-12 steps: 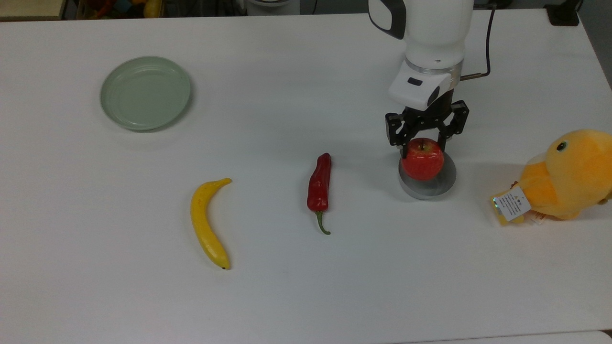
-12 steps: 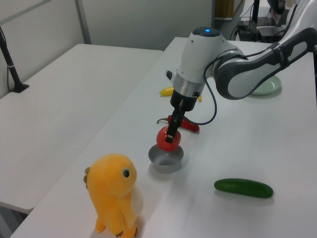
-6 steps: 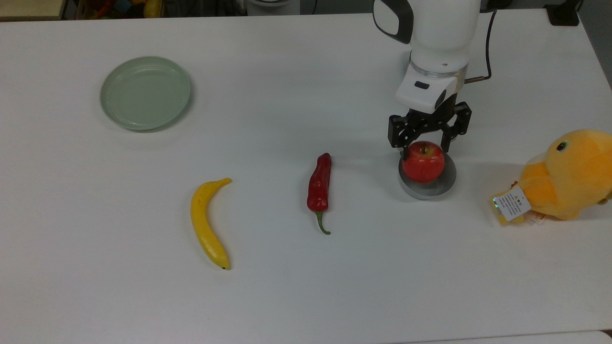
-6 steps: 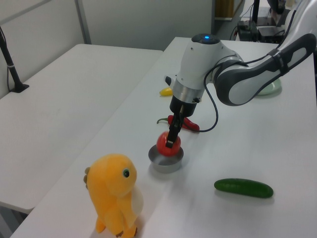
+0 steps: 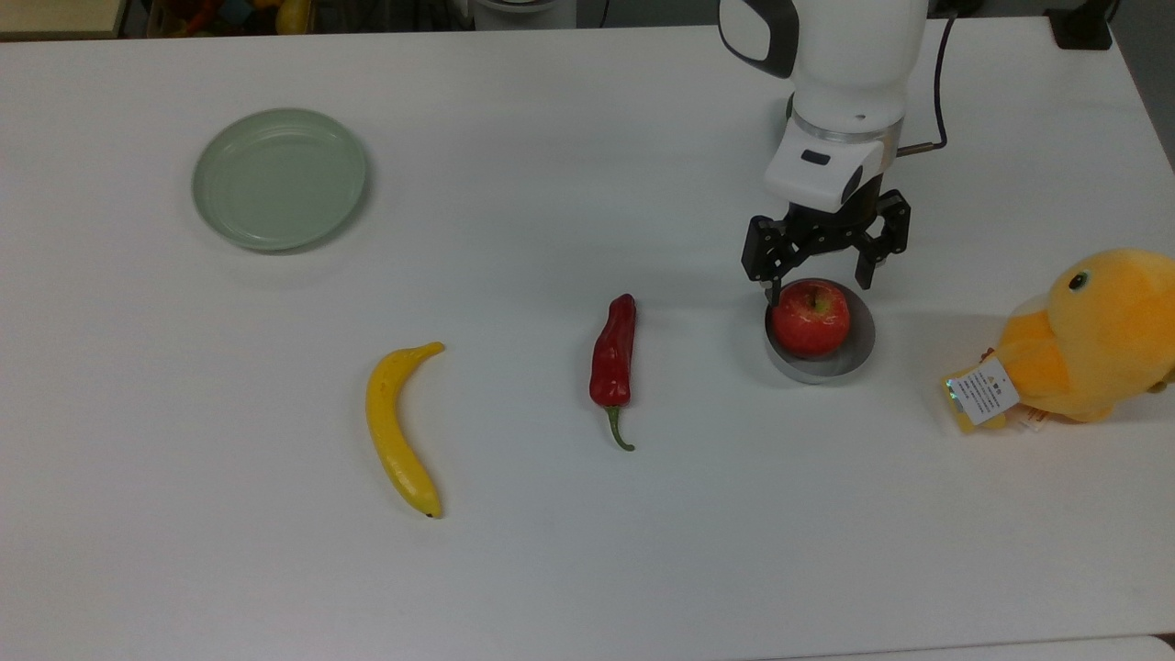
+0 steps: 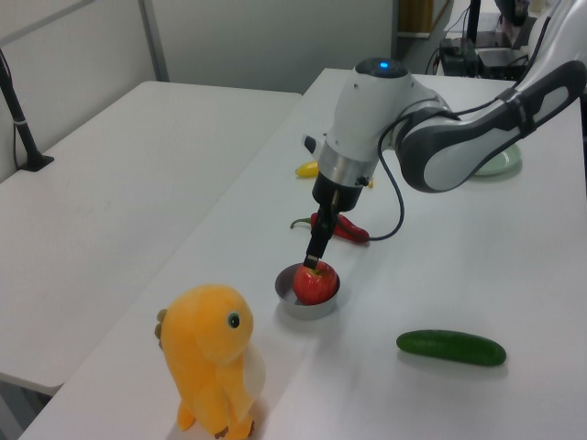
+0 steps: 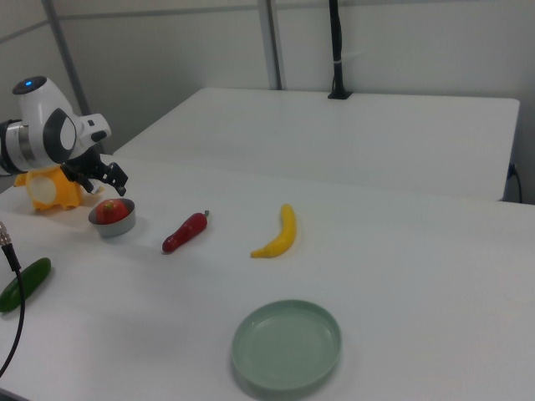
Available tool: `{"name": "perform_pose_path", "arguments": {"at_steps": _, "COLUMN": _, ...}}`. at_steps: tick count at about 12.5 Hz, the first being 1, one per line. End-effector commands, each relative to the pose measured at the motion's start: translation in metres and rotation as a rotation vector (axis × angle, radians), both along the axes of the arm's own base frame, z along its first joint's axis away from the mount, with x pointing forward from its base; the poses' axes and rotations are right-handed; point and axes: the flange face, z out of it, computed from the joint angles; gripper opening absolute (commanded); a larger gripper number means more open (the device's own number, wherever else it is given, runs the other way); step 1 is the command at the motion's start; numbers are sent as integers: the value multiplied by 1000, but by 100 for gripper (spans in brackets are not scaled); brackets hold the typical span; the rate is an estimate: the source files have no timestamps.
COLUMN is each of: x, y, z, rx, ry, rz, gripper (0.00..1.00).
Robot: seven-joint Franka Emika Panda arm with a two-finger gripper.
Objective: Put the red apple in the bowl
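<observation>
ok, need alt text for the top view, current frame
The red apple sits inside the small grey bowl, with the robot's open hand just above it, not touching. On the white table, from the top view's left: a pale green plate, a banana, a red chili pepper; a yellow plush duck sits at the right edge.

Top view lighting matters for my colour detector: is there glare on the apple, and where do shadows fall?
Top view: the red apple shows a small pale highlight near its stem; the bowl casts a soft shadow toward the top view's left on the white table. Left view: the apple looks evenly lit, with a faint shadow beside the bowl.
</observation>
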Motion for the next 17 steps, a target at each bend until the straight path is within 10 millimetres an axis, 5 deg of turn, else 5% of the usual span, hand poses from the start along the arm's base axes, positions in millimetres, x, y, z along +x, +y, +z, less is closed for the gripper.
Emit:
{"name": "perform_pose_path", "arguments": {"at_steps": 1, "x": -10, "y": -33, "z": 52, "rx": -42, "ry": 32, "rz": -62, "gripper": 100}}
{"name": "perform_pose_path", "arguments": {"at_steps": 7, "x": -51, "y": -180, "z": 148, "rx": -130, "ry": 139, "rz": -227, "gripper": 100}}
{"name": "perform_pose_path", "arguments": {"at_steps": 11, "x": -72, "y": -256, "z": 162, "rx": -131, "ry": 166, "rz": -345, "gripper": 100}}
{"name": "perform_pose_path", "arguments": {"at_steps": 17, "x": -83, "y": -272, "z": 164, "rx": -118, "ry": 251, "rz": -303, "gripper": 100}}
